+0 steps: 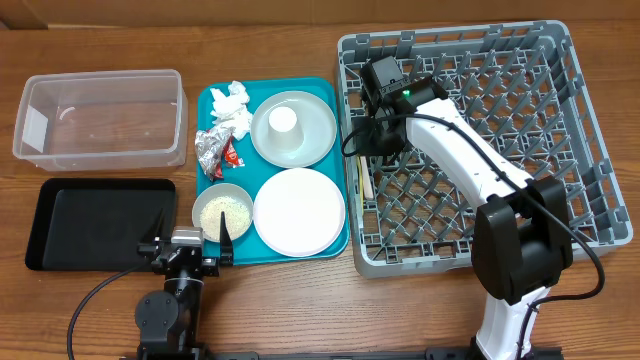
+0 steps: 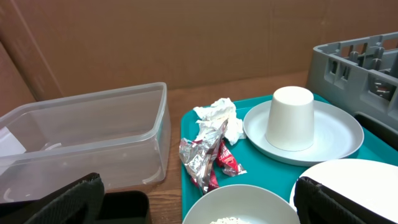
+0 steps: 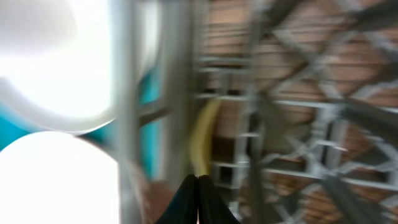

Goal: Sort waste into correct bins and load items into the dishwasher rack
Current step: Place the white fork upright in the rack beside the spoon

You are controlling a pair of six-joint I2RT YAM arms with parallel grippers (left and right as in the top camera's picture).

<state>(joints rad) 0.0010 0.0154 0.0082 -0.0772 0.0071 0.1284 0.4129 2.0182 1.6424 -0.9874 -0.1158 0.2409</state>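
On the teal tray [image 1: 243, 172] lie white tissue [image 1: 230, 104], silver foil [image 1: 210, 150], a red packet [image 1: 233, 156], a grey bowl [image 1: 222, 212] with rice, a white plate [image 1: 300, 210], and a white cup [image 1: 285, 122] upside down on a pale grey plate [image 1: 318, 135]. My left gripper [image 1: 190, 250] is open and empty just in front of the bowl [image 2: 242, 202]. My right gripper [image 3: 199, 179] is shut over the dishwasher rack's [image 1: 500, 100] left edge. The yellow utensil [image 1: 367, 186] lies in the rack just beyond its tips, blurred in the right wrist view [image 3: 204, 134].
The clear tub [image 1: 100, 118] stands at the back left and the black tray [image 1: 95, 222] in front of it, both left of the teal tray. The right arm reaches across the rack from the front right.
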